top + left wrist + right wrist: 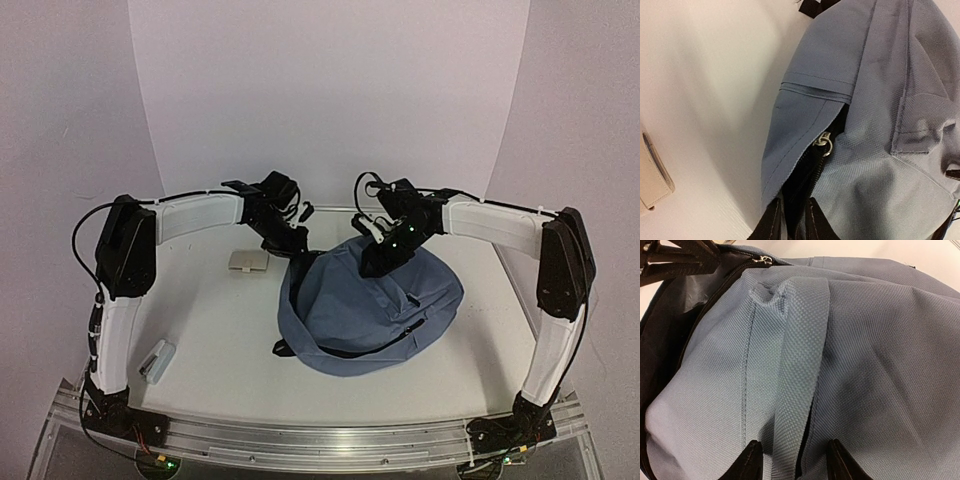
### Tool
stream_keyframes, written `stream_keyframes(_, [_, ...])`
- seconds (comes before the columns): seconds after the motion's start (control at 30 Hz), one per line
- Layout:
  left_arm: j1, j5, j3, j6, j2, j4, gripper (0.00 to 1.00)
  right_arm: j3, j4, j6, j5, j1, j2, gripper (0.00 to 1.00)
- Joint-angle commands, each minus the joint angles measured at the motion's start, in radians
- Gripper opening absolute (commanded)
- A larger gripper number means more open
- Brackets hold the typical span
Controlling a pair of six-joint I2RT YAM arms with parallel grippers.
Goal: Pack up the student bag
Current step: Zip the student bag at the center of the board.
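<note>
The slate-blue student bag (pixel 370 310) lies in the middle of the table, its main zip partly open at the far left side. My left gripper (pixel 298 245) is at that opening. In the left wrist view its fingers (pixel 771 224) stand close together astride the black zip edge below the metal slider (pixel 824 141); I cannot tell whether they pinch it. My right gripper (pixel 385 255) is on the bag's top. In the right wrist view its fingers stand apart, astride a raised fold of the blue fabric. The dark inside of the bag (pixel 670 325) shows at left.
A beige flat case (pixel 247 262) lies on the table just left of the bag, and shows at the left edge of the left wrist view (pixel 652 175). A small white and grey object (pixel 157 360) lies near the left arm. A black strap (pixel 285 348) pokes out at the bag's near left.
</note>
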Motion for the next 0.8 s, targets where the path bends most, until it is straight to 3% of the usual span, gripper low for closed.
stream_keyframes(0.0, [-0.016,-0.095,0.083,0.028,0.044,-0.017,0.18,0.000,-0.009,0.004,0.025,-0.013,0.038,0.44])
stream_keyframes(0.63, [-0.054,-0.163,0.208,0.094,0.158,-0.049,0.29,0.012,-0.009,0.005,0.018,-0.014,0.051,0.44])
stream_keyframes(0.77, [-0.055,-0.199,0.241,0.096,0.160,-0.091,0.13,0.011,-0.009,0.002,0.027,-0.015,0.053,0.44])
